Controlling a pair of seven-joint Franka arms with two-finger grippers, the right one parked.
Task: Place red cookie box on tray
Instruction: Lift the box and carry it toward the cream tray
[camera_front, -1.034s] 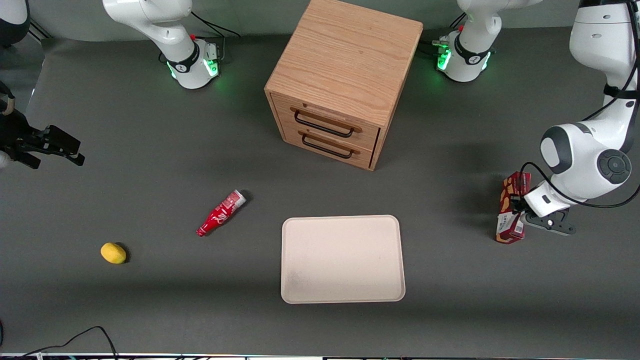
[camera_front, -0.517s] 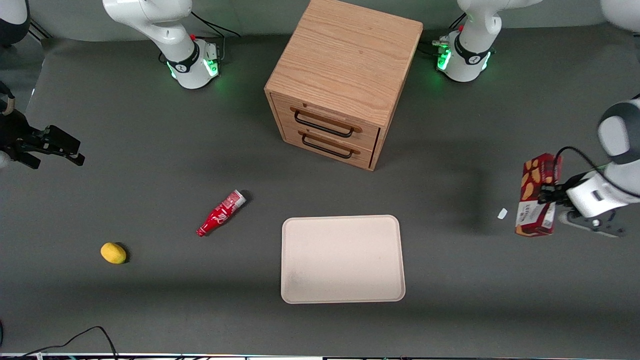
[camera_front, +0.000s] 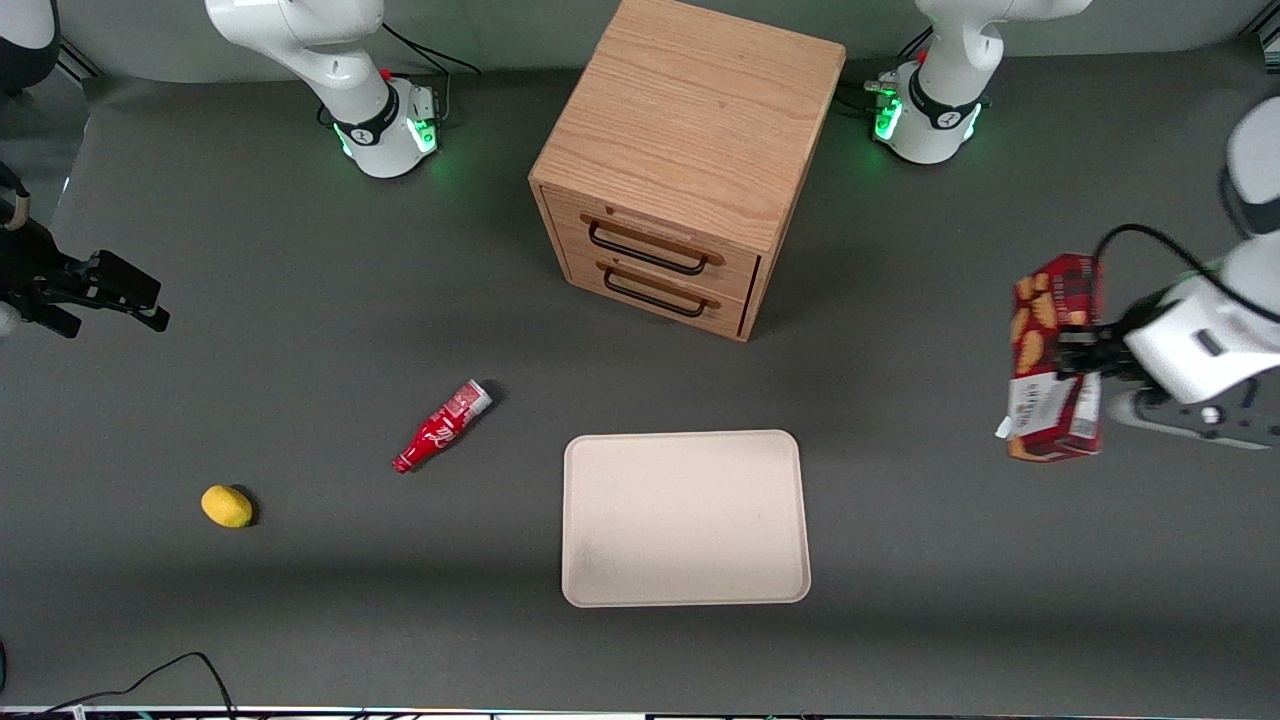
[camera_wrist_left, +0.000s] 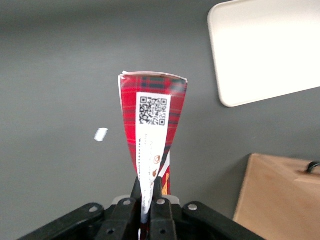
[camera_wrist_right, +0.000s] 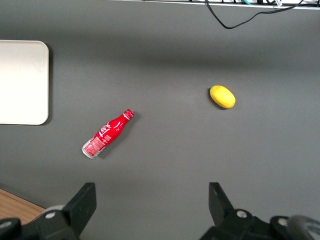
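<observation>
The hand (camera_front: 1085, 362) grips the red cookie box (camera_front: 1050, 360) aloft above the counter (camera_front: 300, 330), well apart from the tray (camera_front: 685, 518), so carrying and setting down remain.

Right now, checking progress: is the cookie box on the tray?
No: the gripper holds the cookie box in the air toward the working arm's end, apart from the bare tray.

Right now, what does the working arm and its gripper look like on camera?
The left arm is glossy white with dark grey joint caps, and a black cable loops along its wrist. Its base carries a black band and green lights. The gripper is matte black, with slim black fingers and silver screws on its body.
</observation>
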